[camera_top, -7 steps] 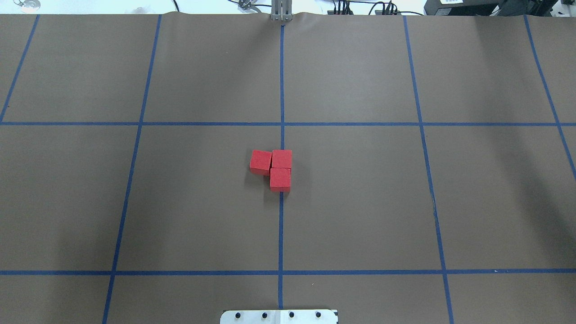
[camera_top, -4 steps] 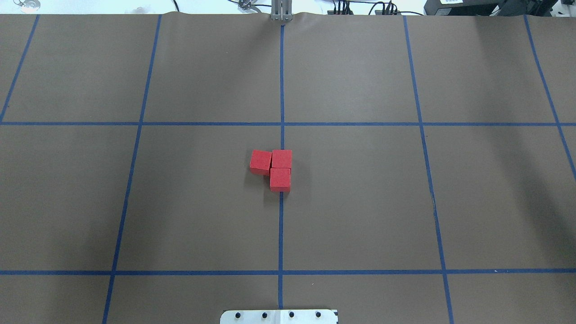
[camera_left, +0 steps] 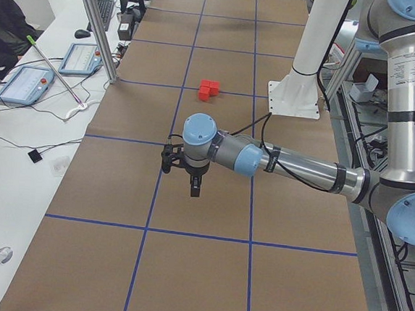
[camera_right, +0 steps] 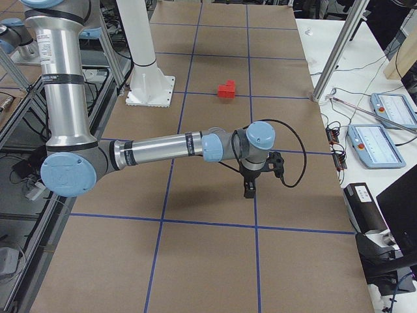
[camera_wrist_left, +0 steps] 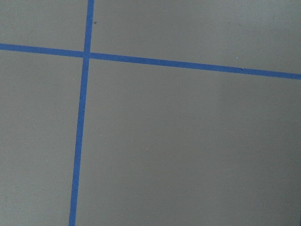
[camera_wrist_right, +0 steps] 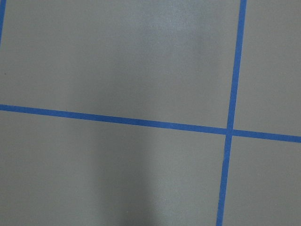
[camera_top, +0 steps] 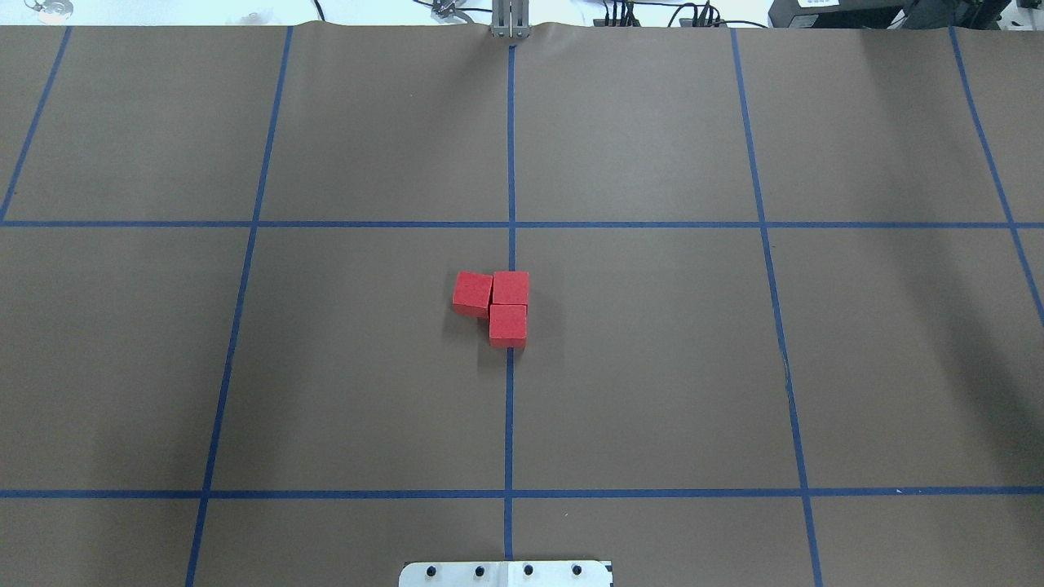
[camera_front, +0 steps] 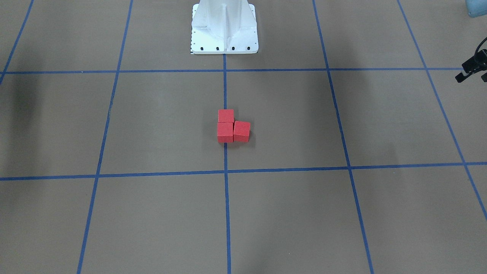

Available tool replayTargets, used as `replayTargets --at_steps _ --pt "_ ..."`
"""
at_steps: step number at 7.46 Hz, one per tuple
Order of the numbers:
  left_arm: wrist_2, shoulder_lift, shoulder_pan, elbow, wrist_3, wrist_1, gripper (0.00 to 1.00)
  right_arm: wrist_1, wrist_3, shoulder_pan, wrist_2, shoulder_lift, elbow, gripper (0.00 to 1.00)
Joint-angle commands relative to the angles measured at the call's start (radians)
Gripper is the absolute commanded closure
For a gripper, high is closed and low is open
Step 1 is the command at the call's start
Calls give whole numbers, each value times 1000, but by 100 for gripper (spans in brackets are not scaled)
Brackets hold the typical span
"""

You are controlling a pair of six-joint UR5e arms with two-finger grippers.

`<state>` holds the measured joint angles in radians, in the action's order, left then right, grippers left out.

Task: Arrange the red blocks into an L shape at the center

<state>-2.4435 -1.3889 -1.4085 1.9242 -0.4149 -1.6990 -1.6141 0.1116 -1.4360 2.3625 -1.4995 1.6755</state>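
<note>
Red blocks (camera_top: 494,306): all three sit together on the brown desk (camera_top: 734,367), at the center (camera_top: 510,244). Two lie in a row on the blue tape line (camera_top: 509,408), faces touching. The third touches the side of the one farther from the base plate (camera_top: 506,573), on the side toward the left fingers (camera_left: 194,187). This third block is turned slightly off square, so its seam is not quite flush. The outline reads as an L.

Left fingers: hanging point-down over bare paper, well apart from the blocks. Open or closed: cannot tell from the side view. The left wrist camera shows only paper and a tape crossing under them, no block.

Right fingers (camera_right: 248,189): same posture at the opposite end, also well apart from the blocks. State: cannot tell. The right wrist camera shows no block either.

The blocks lie between the two sets of fingers, nearer neither.

Judgement: nothing appears to be held, and both arms are parked wide, most likely to leave the shape unobstructed. The placement on the tape line suits "center". The task looks essentially done; the only possible remaining touch is squaring the skewed block, which risks nudging its neighbours.
</note>
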Motion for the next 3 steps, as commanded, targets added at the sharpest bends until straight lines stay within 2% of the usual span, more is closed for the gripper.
replayTargets --at_steps 1,3 --pt "1 -13 -1 -2 -1 -1 0 0 -6 2 0 -1 -10 0" --pt "1 -13 -1 4 -1 -2 0 0 -7 0 0 -1 -13 0"
